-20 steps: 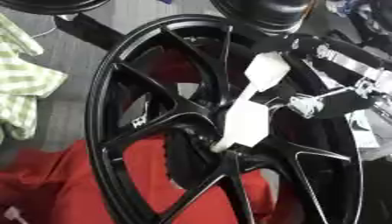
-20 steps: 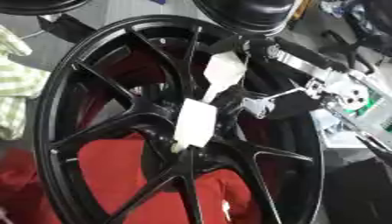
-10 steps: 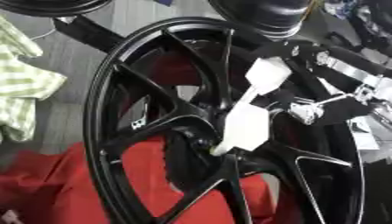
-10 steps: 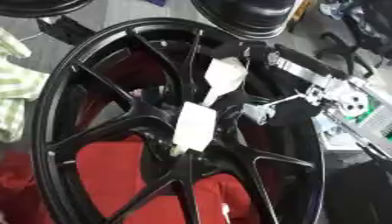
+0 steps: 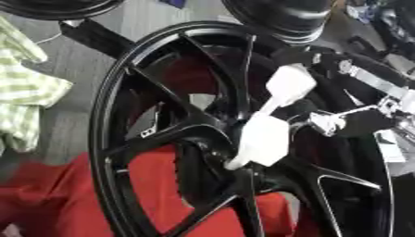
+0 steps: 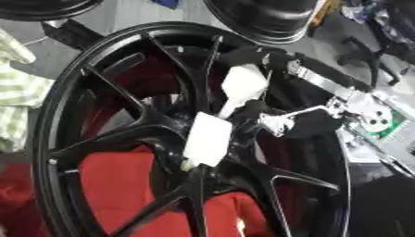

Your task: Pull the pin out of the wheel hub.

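The right hand (image 5: 279,118), its white-covered fingers (image 5: 263,139) set against the black wheel hub (image 5: 212,155), is wide open, the pin itself hidden; next, pinch it and withdraw it straight outward.

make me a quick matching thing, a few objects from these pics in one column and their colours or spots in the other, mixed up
Things:
1. wheel
2. cloth under the wheel
3. checked cloth
4. right hand

Descriptions:
a. white covers, reaching in at the hub
b. red
c. black, with spokes
d. green and white, at the left edge

Pairs: 1-c, 2-b, 3-d, 4-a
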Tool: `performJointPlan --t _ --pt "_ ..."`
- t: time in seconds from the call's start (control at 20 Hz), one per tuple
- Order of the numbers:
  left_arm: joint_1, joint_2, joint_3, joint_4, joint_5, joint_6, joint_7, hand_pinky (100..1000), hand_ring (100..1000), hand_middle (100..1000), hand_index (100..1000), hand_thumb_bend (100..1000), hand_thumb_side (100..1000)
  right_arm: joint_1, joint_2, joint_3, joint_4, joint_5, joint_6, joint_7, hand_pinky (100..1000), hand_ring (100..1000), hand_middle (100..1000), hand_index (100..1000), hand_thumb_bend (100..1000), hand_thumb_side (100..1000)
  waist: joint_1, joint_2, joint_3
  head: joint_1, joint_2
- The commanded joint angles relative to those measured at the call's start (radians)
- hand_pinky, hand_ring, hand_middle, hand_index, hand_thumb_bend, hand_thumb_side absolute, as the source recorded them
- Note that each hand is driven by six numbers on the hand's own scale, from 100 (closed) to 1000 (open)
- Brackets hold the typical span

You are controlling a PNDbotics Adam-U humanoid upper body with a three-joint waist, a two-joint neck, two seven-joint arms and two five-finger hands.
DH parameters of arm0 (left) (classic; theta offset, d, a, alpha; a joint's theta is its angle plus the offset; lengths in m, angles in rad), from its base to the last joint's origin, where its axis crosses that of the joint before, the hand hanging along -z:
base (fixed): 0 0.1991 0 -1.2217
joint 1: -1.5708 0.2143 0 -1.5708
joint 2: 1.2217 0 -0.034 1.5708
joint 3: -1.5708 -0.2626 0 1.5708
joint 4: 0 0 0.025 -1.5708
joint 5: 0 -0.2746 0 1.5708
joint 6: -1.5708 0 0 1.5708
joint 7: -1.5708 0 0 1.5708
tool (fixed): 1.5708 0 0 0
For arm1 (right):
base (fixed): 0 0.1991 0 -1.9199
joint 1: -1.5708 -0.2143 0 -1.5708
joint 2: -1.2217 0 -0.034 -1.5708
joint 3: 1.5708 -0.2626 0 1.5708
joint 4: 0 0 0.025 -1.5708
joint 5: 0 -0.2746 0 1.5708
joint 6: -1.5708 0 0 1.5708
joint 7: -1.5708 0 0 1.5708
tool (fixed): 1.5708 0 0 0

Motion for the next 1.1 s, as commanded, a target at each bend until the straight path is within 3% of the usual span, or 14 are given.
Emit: performJointPlan --t 0.05,0.6,1.1 --pt "0.001 0.003 0.002 -0.021 -0.008 0.003 0.000 575 628 571 738 100 791 -0.005 -0.020 -0.011 -0.012 -0.020 0.007 -0.009 981 946 928 920 100 221 0.009 -0.016 -0.005 -0.003 -0.008" --pt "0.002 0.003 -0.001 -0.021 -0.027 0.002 -0.004 578 627 571 739 100 789 -0.002 -0.014 -0.007 -0.012 -0.079 0.059 -0.004 974 914 839 903 100 222 0.009 -0.010 -0.005 -0.002 -0.004" --pt "0.003 0.001 0.001 -0.021 -0.033 0.001 -0.004 585 631 572 740 100 786 -0.002 -0.007 0.001 -0.012 -0.077 0.085 0.007 970 885 686 846 100 226 0.009 -0.005 -0.005 0.001 -0.003"
